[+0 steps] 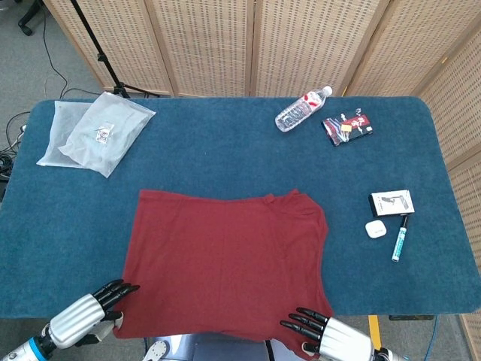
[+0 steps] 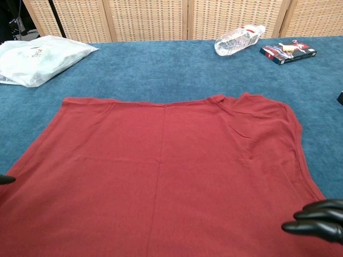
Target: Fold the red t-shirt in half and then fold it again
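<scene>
Left robot hand (image 1: 111, 295) sits at the lower left corner of the red t-shirt (image 1: 225, 259), fingers spread and just touching the hem, nothing pinched yet; over at the lower right, the right robot hand (image 1: 312, 327) lies on the shirt's near edge, fingers fanned out too, holding nothing. The shirt lies flat and unfolded in the lower middle of the frame, its near hem overhanging the surface's front edge. So this looks like the first fold about to start, and to do it well each hand should pinch its own corner cleanly, lift both together and carry the near edge up to meet the far edge evenly, or the cloth will skew. Now the surface (image 1: 225, 150): blue carpet-like cover, clear plastic bags (image 1: 94, 135) at upper left, a water bottle (image 1: 302, 109) lying at upper centre-right, a dark packet (image 1: 347, 126) beside it, then a small box (image 1: 391, 202), a white case (image 1: 376, 229) and a pen (image 1: 400, 238) at right. Wicker screens (image 1: 248, 45) along the top.
</scene>
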